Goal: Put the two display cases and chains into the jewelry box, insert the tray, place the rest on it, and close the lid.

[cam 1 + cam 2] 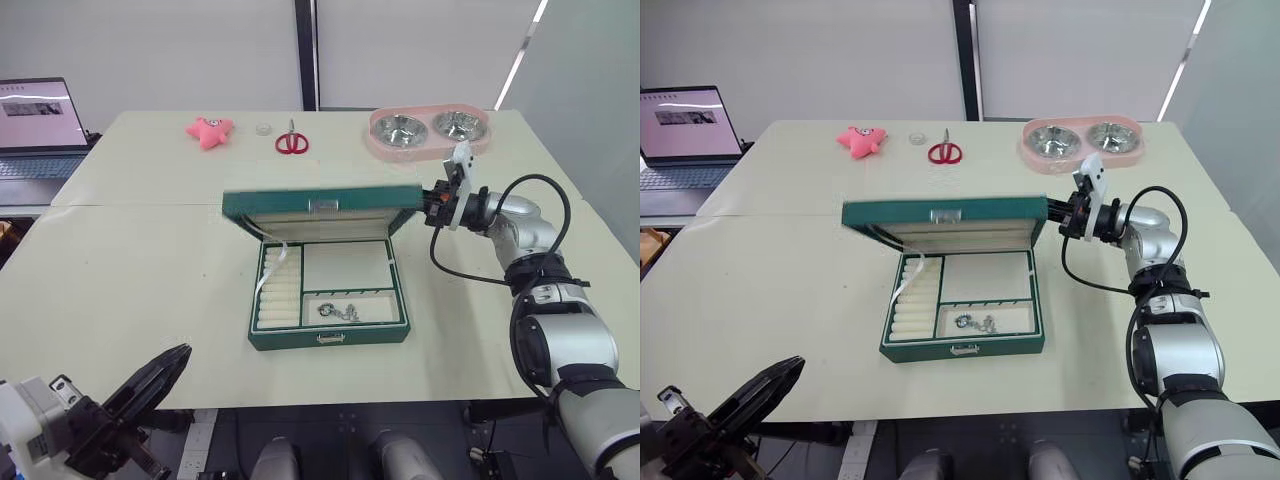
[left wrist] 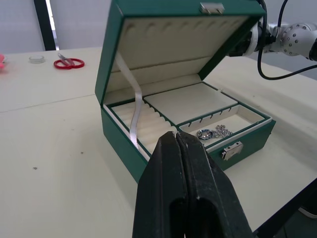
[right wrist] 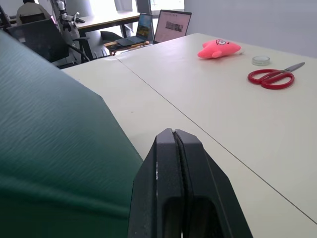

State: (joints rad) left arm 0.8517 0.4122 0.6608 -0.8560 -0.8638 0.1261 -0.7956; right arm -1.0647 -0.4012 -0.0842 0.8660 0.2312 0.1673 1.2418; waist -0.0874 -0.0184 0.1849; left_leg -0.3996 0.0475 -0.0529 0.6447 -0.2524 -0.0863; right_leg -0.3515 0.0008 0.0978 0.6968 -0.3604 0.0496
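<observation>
The green jewelry box (image 1: pixel 328 338) stands open mid-table, its lid (image 1: pixel 320 203) tilted partway forward over it. A cream tray (image 1: pixel 345 265) sits inside, with ring rolls on the left and a silver chain (image 1: pixel 338 312) in the front right compartment. The display cases are out of view. My right gripper (image 1: pixel 428 205) is shut and empty at the lid's right corner, against its green outer side (image 3: pixel 49 129). Well above the table's front left edge, my left gripper (image 1: pixel 183 352) is shut, holds nothing and points toward the box (image 2: pixel 148 158).
At the table's back lie a pink star plush (image 1: pixel 210 130), a small clear dish (image 1: pixel 264 129) and red scissors (image 1: pixel 291 142). A pink double pet bowl (image 1: pixel 428 130) stands at the back right. A laptop (image 1: pixel 38 125) sits on a desk at the far left.
</observation>
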